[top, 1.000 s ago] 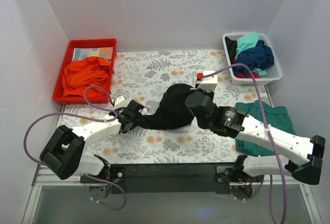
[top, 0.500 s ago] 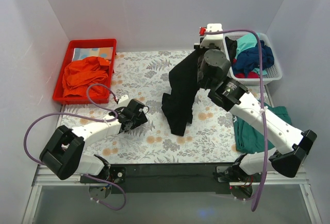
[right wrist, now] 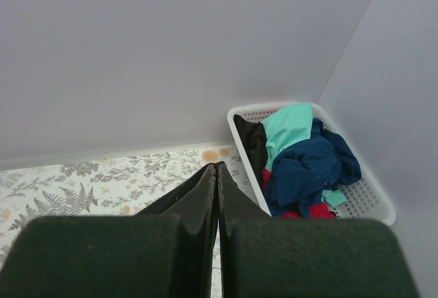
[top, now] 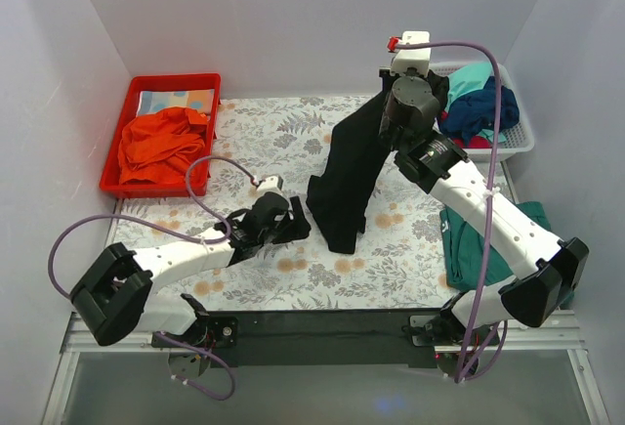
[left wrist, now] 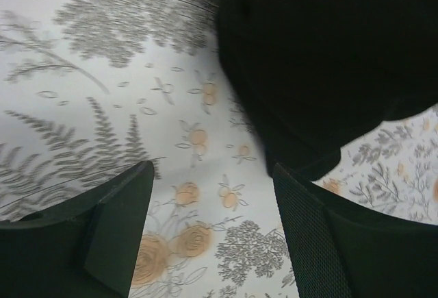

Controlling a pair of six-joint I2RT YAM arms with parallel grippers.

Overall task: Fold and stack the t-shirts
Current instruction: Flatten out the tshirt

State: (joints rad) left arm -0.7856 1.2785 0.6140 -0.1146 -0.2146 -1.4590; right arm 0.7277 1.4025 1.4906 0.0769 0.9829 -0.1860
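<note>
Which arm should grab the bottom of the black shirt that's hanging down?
Left, probably. The left gripper is open and low over the table, right beside the dangling bottom edge of the black shirt. The right gripper is shut on the shirt's top, holding it up.

The two fingers of the left tool sit apart above the flowery counter, near the black shirt.

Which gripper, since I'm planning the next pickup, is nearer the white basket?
Right. The right gripper, shut on the black t-shirt, is raised beside the white basket; the left gripper sits low by the shirt's hanging end, farther off.
</note>
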